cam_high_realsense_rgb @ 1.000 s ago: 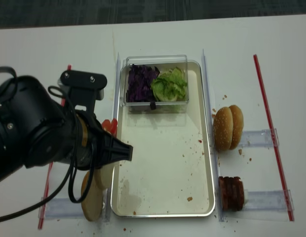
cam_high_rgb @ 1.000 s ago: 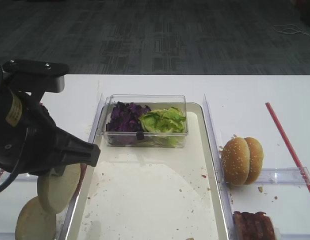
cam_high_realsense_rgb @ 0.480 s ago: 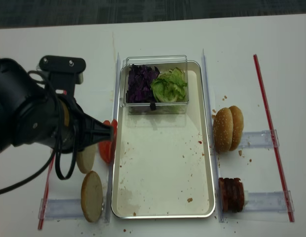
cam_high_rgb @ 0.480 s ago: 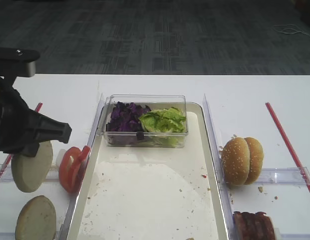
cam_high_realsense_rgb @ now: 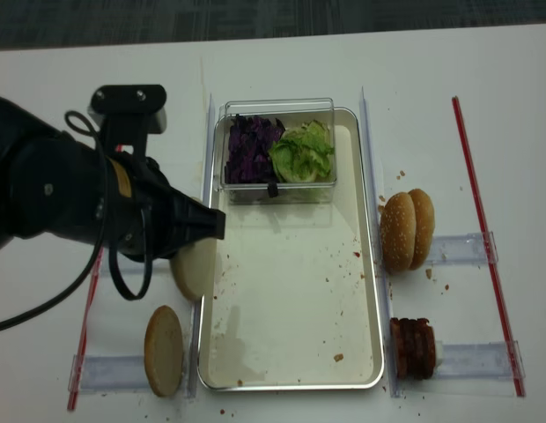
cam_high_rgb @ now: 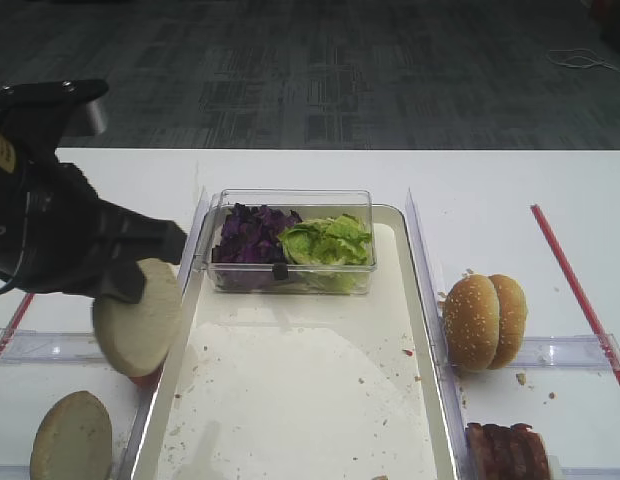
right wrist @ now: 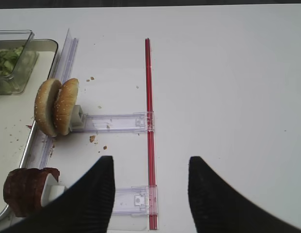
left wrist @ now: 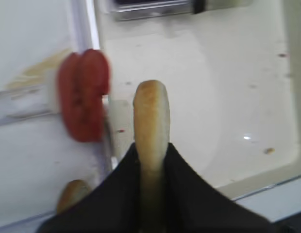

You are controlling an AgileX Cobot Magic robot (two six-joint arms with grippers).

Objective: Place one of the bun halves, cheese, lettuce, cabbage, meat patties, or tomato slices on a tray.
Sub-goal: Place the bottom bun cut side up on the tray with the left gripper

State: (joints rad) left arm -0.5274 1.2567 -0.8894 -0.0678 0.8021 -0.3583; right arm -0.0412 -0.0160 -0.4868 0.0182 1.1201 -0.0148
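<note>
My left gripper (left wrist: 151, 148) is shut on a plain bun half (left wrist: 150, 114), held edge-on above the left rim of the silver tray (cam_high_rgb: 290, 400). The same bun half (cam_high_realsense_rgb: 195, 267) hangs at the tray's left edge. A second bun half (cam_high_rgb: 72, 440) lies at the front left. Tomato slices (left wrist: 83, 94) stand just left of the rim. Cabbage (cam_high_rgb: 252, 233) and lettuce (cam_high_rgb: 328, 240) fill a clear box at the tray's back. Meat patties (cam_high_realsense_rgb: 414, 346) stand at the front right. My right gripper (right wrist: 150, 162) is open and empty over the table. Cheese is out of view.
Two sesame-seeded bun halves (cam_high_rgb: 485, 320) stand right of the tray on a clear plastic holder (right wrist: 116, 121). A red strip (right wrist: 148, 111) runs along the right side, under my right gripper. Clear dividers (cam_high_realsense_rgb: 368, 176) flank the tray.
The left gripper, still shut on the bun half, swung out to the left and then came back right and up. It now holds the bun over the tray's left rim.
</note>
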